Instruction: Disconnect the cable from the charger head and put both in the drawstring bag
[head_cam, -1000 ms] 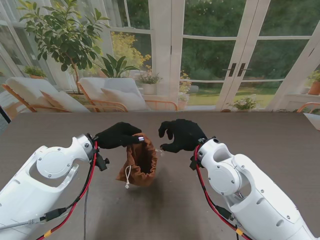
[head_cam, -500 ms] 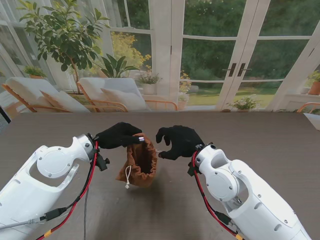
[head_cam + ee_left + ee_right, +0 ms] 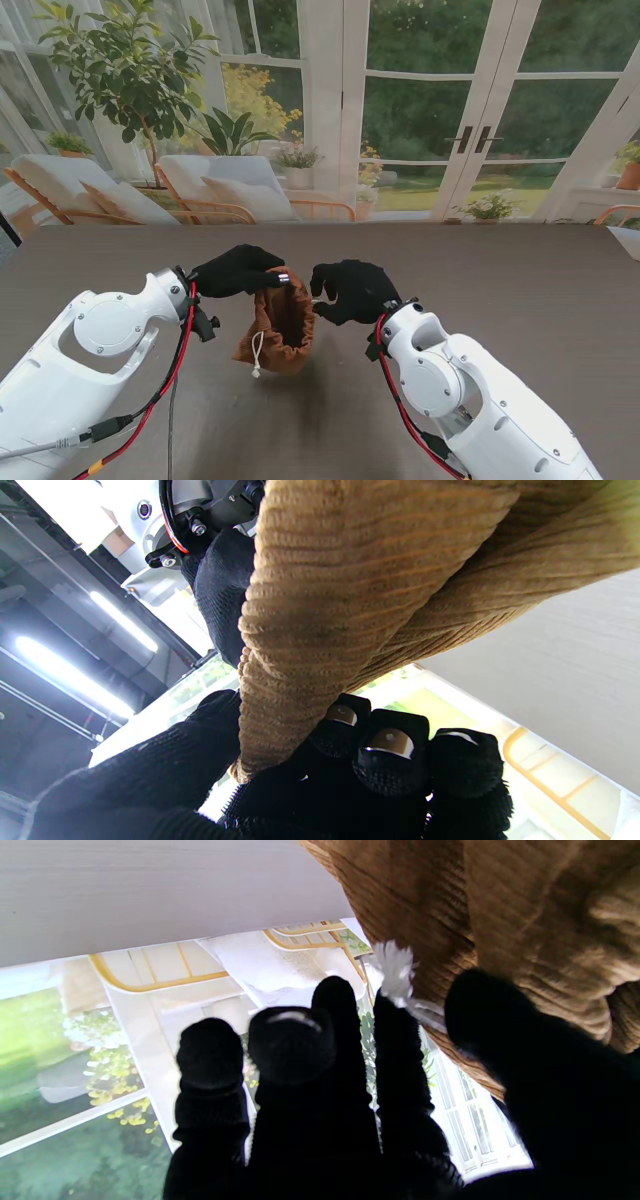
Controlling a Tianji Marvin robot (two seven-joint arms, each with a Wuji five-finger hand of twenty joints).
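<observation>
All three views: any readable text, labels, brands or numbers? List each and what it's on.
None can be read.
Drawstring bag: plain brown corduroy, no tag or print showing.
Left robot hand and right robot hand: plain black gloves, no marking.
White arm shells: no lettering visible in the stand view.
Table: bare grey surface, nothing printed.

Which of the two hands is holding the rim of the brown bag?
The left hand pinches the drawstring bag rim. The right hand only reaches toward the white drawstring tassel at the other side.
</observation>
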